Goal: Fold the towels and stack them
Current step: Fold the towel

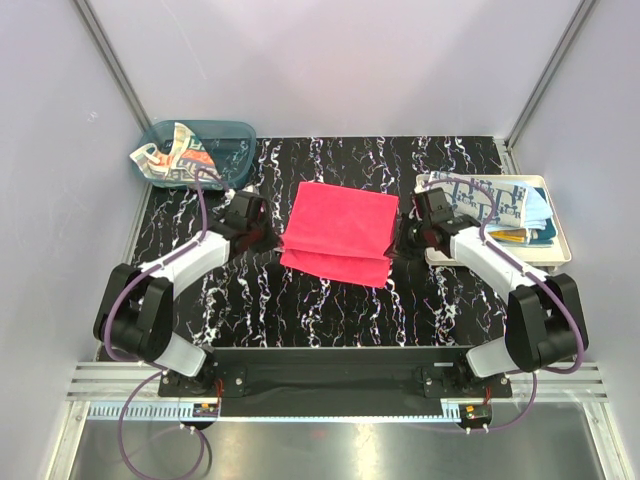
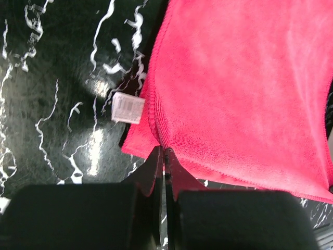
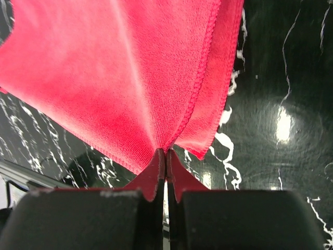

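Both arms are on it. The plain red-pink cloth towel [image 1: 338, 232] lies folded over in the middle of the black white-veined tabletop [image 1: 330, 300], pinched at each side. The left pincer [image 2: 164, 156] is clenched on the towel's left hem, jaws pressed tight with only a sliver of cloth between them. The right pincer [image 3: 165, 156] is clamped the same way on the right edge, where two layers meet at a stitched corner.

Here's the danger: those are thin bites, right at the hem. If the two arms pull unevenly, one corner could slide free and the fold would drop crooked. On the left, I can't tell whether the lower layer, the one carrying the small white label tag [image 2: 127, 107], is in the grip at all. If it isn't, it may drag behind and bunch.

Now the surroundings. The cream rectangular tray [image 1: 562, 243] sits just beside the right arm, holding a white towel with dark blue print [image 1: 480, 195] and a light blue towel [image 1: 537, 205], so a wide swing there could nudge that stack. At the far left, the translucent teal plastic bin [image 1: 240, 130] holds a crumpled red and teal lettered towel [image 1: 175, 155], close behind the left arm.
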You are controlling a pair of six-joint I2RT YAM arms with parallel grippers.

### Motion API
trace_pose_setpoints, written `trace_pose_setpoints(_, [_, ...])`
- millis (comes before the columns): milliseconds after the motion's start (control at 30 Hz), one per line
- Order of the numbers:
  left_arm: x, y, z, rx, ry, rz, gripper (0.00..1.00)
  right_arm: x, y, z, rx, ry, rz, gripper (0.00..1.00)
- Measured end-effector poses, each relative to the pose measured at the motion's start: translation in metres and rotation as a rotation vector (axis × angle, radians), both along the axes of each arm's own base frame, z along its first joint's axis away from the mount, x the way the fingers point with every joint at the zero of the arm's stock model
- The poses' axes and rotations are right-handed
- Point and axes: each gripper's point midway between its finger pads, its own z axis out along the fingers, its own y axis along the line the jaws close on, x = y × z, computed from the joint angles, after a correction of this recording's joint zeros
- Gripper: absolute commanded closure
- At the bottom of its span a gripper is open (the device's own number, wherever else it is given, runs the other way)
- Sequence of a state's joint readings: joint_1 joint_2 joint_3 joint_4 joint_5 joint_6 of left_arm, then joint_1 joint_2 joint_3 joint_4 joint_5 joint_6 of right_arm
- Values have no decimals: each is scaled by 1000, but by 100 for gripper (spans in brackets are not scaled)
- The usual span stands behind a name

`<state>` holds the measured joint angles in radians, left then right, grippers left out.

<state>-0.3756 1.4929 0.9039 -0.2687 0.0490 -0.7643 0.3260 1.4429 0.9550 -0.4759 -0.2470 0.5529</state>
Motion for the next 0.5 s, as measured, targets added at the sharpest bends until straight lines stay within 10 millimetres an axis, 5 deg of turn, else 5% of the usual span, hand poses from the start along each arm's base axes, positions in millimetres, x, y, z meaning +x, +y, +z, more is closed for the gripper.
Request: trace_pose_setpoints(500, [-10, 5, -13, 12, 28, 2, 100, -37, 12, -37, -11, 87, 40, 92])
